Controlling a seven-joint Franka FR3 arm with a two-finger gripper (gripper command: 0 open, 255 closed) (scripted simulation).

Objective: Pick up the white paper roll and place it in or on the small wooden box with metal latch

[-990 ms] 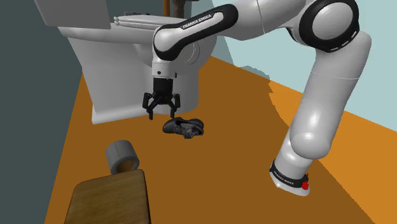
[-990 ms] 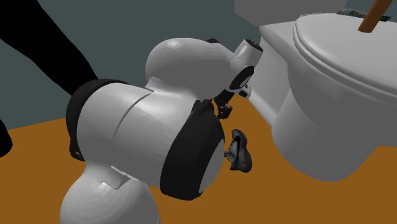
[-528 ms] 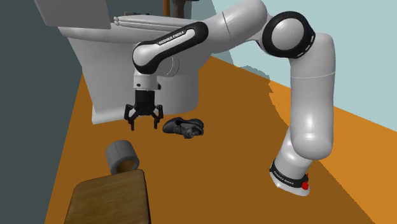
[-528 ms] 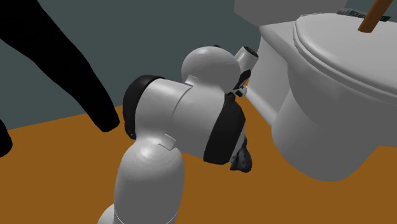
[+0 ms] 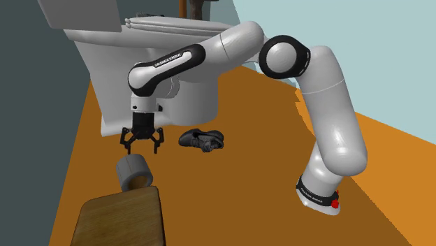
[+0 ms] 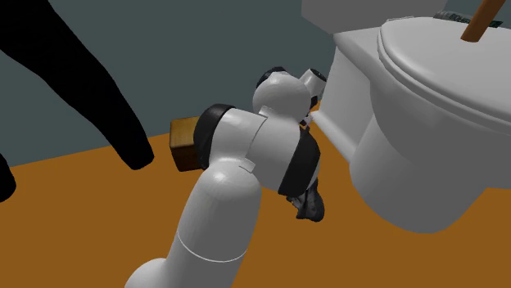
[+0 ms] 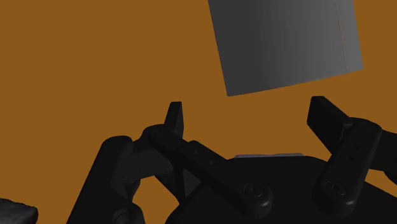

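Observation:
The paper roll (image 5: 133, 171), drawn grey, lies on its side on the orange-brown floor, touching the far end of the brown wooden box (image 5: 120, 220). My gripper (image 5: 141, 147) hangs open just above the roll and slightly toward the toilet, holding nothing. In the wrist view the roll (image 7: 283, 41) lies ahead of the open gripper (image 7: 251, 118), beyond the fingertips (image 7: 175, 118) and apart from them. A corner of the box (image 6: 184, 143) peeks out behind the arm in the second exterior view.
A white toilet (image 5: 140, 63) stands close behind the gripper, with a brown handle (image 6: 481, 20) above it. A crumpled black object (image 5: 202, 139) lies on the floor to the shoulder view's right of the gripper. A dark wall runs along the left.
The arm has swung toward the shoulder view's left and lower, carrying the open gripper from above the black object to just over the roll. The roll and box stayed put.

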